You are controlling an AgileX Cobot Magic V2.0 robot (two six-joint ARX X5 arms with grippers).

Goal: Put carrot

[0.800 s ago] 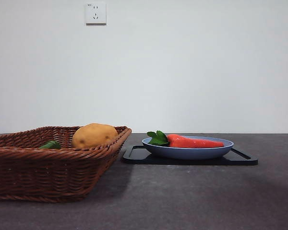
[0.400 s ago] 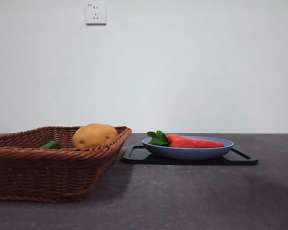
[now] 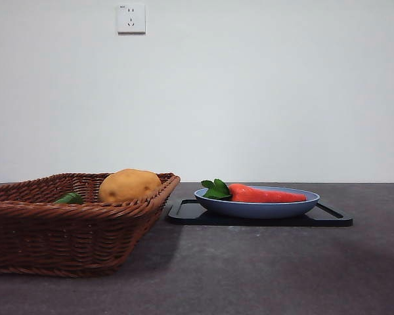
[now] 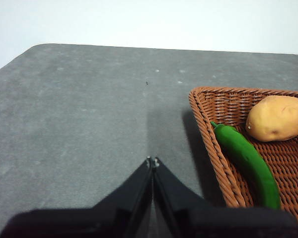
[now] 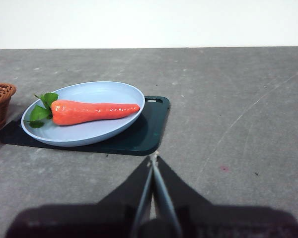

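Observation:
The carrot (image 3: 266, 195), glossy orange-red with green leaves at its thick end, lies in a light blue plate (image 3: 256, 209) that stands on a dark tray (image 3: 184, 213). It also shows in the right wrist view (image 5: 92, 111), on the plate (image 5: 89, 133) and tray (image 5: 151, 126). My right gripper (image 5: 153, 159) is shut and empty, well back from the plate over bare table. My left gripper (image 4: 152, 161) is shut and empty over bare table, beside the wicker basket (image 4: 216, 129). Neither gripper shows in the front view.
The brown wicker basket (image 3: 72, 226) stands at the left and holds a tan potato (image 3: 129, 185) and a green pepper (image 3: 69, 198); both also show in the left wrist view, the potato (image 4: 276, 118) and the pepper (image 4: 246, 161). A wall socket (image 3: 131, 18) is on the back wall.

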